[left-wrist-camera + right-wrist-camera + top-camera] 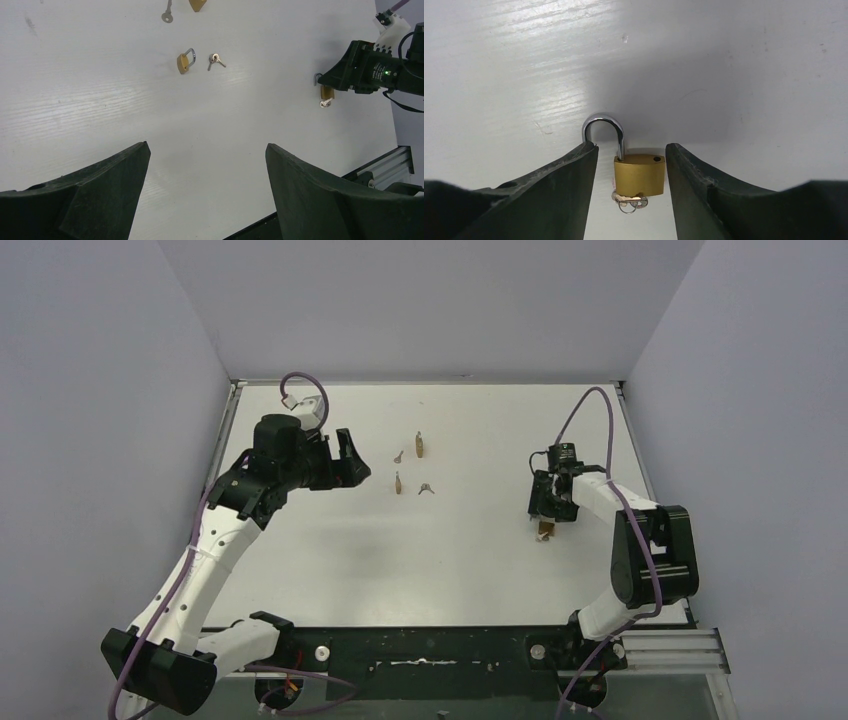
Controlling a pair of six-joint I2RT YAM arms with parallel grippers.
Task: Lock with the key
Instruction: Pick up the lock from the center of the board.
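Straddling the brass padlock (639,175) with the right gripper (631,147), jaws spread, a thin gap kept on each side. Lay flat between the 2 fingers (569,195), shackle (603,125) swung open just beside 1 fingertip, key (629,201) stuck in the end nearest the wrist. Held the left gripper (207,147) above the table (100,110), jaws wide apart, a 2nd padlock (183,62) well ahead of them.

Toward the middle of the tabletop (330,570), the farther padlock (419,445) lies behind the nearer padlock (397,483), a little to its right. A single key (398,456) lies between them, and a pair of keys (426,488) lies just right of the nearer one. Well apart, close to the right edge, a third padlock (545,531) lies between the fingers of the right gripper (547,517) (its key (629,202) on the near side).
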